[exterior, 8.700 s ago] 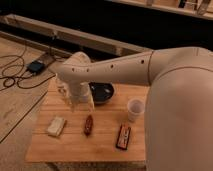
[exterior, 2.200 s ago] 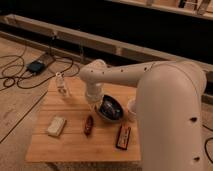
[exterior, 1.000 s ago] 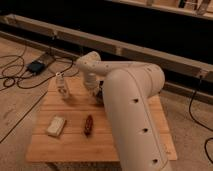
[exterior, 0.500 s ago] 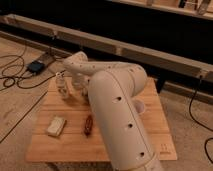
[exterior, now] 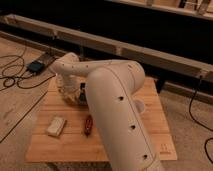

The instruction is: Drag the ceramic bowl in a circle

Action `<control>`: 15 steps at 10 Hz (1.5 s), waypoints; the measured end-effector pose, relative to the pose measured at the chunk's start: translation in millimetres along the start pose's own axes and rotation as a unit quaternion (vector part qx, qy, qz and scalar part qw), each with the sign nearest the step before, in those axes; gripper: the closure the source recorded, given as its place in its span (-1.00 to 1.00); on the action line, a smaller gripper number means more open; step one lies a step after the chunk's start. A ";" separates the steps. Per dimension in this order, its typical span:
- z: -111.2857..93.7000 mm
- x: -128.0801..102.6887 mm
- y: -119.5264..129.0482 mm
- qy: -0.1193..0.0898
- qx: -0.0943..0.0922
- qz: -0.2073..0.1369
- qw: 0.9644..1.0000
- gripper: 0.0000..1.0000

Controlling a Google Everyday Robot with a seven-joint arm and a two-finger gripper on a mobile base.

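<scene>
**Ceramic bowl (exterior: 82, 92) mostly hidden under the arm; circle cannot be confirmed**

Only a dark sliver of the ceramic bowl shows, at about 11 o'clock from the middle of the wooden table (exterior: 150, 137). It sits in the gap between the arm's wrist and the big white arm (exterior: 112, 100) that sweeps across the view. The gripper (exterior: 71, 97) is low over the table at the same 11 o'clock spot, just beside or on the bowl. It is shut, but whether it has hold of the rim cannot be told, since the wrist covers it.

A pale sponge-like block (exterior: 56, 126) lies at about 8 o'clock. A small reddish-brown item (exterior: 88, 125) lies just left of the table's middle. The edge of a white cup (exterior: 138, 106) peeks out from behind the arm at about 2 o'clock.

As a judgement, the dragging step looks to be in hand, because the gripper is down at the bowl rather than lifted away. Nothing on the table marks a traced path, so how much of the circle is done or left cannot be read. With so little of the bowl showing, even contact is uncertain.
</scene>
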 end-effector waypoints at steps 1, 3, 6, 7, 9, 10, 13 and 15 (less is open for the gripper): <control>-2.4 12.4 10.8 0.010 -0.011 0.007 1.000 1.00; -4.5 36.5 20.8 0.026 -0.025 0.025 0.999 1.00; -2.1 81.5 9.9 0.057 -0.028 0.065 0.996 1.00; -1.3 92.4 2.8 0.064 -0.026 0.078 0.995 1.00; 0.2 113.0 -24.5 0.075 -0.016 0.112 0.991 1.00; 0.5 118.5 -40.3 0.076 -0.010 0.128 0.989 1.00; 2.4 114.6 -85.8 0.062 0.004 0.165 0.984 1.00; 4.5 103.1 -109.4 0.048 0.012 0.174 0.984 1.00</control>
